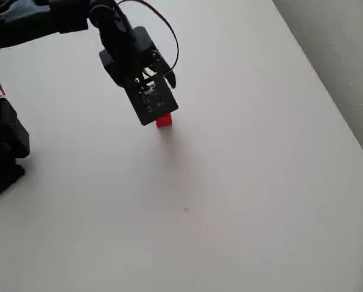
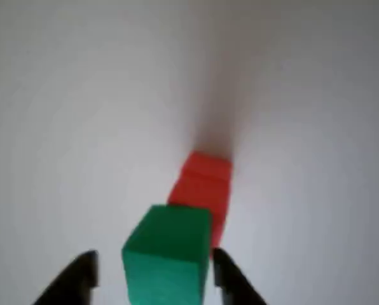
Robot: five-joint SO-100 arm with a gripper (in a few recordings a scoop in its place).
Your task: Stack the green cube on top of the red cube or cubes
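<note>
Stacking isn't done yet: the green cube (image 2: 167, 254) is being lowered onto the red block (image 2: 202, 187); the claw (image 2: 152, 279) still grips it, not yet parted or withdrawn.

1. The overhead view looks down at a slant from high above the white table (image 1: 242, 182), taking in the black arm (image 1: 130, 55) at upper left.
2. The wrist view sits close, looking along the fingers (image 2: 231, 276) toward the tabletop.
3. Both views share the red block (image 1: 164, 120), which the wrist view shows beyond the green cube (image 2: 167, 254).
</note>
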